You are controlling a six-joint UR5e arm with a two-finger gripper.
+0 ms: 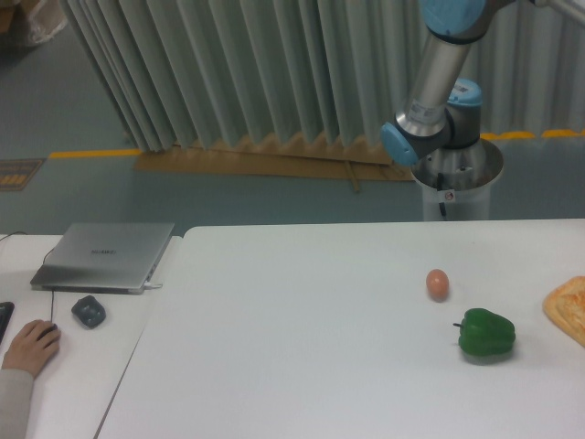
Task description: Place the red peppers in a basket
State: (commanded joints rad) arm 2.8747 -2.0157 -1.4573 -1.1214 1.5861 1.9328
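Observation:
The red pepper is out of view. No basket shows in this view. The gripper is out of view too; only part of the arm (439, 82) shows at the top right, rising out of the frame above its grey base (457, 183) behind the table. A green bell pepper (486, 335) lies on the white table (302, 347) at the right, with a small brown egg (438, 283) a little behind and left of it.
An orange-yellow flat thing (569, 309) lies at the table's right edge, cut off by the frame. On a second table at left sit a closed laptop (105, 256), a small dark object (89, 312) and a person's hand (32, 346).

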